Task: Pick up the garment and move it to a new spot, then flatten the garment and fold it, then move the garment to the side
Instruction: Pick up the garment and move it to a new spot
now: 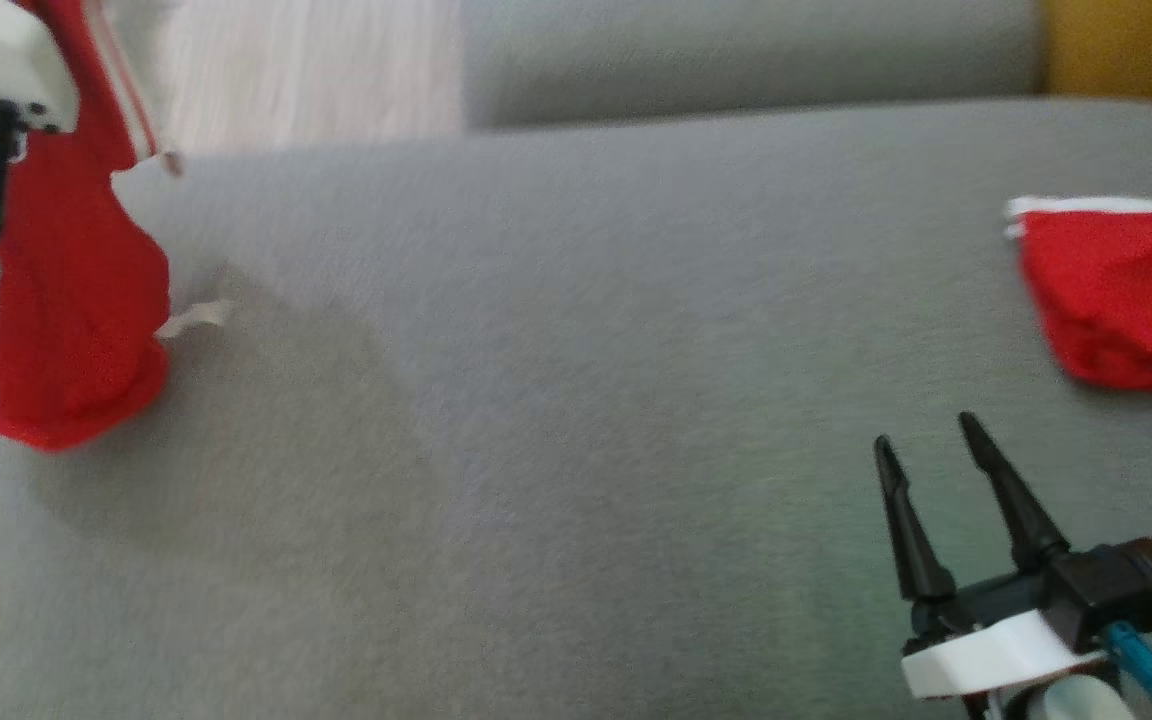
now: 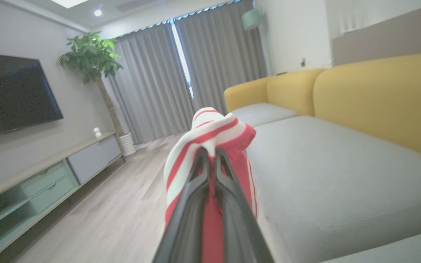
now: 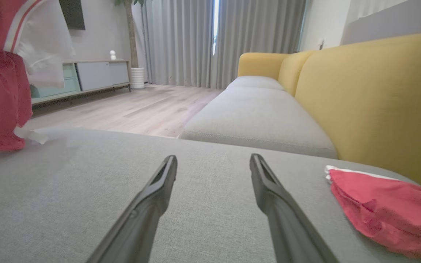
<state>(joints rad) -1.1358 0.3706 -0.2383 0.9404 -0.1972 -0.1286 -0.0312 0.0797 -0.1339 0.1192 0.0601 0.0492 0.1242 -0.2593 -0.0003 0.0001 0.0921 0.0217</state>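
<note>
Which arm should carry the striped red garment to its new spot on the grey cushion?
Left. The left end effector is shut on the striped red garment, hanging at the grey cushion's left side. The right end effector is open and empty, nearer the other red garment.

The garment (image 1: 76, 300) is red cloth with a red-and-white striped band. It hangs bunched from the left gripper (image 2: 209, 151), which is pinched tight on the striped edge. It droops in one long fold over the left end of the grey sofa seat (image 1: 576, 400) - a small white tag (image 1: 198, 318) juts from its side.
</note>
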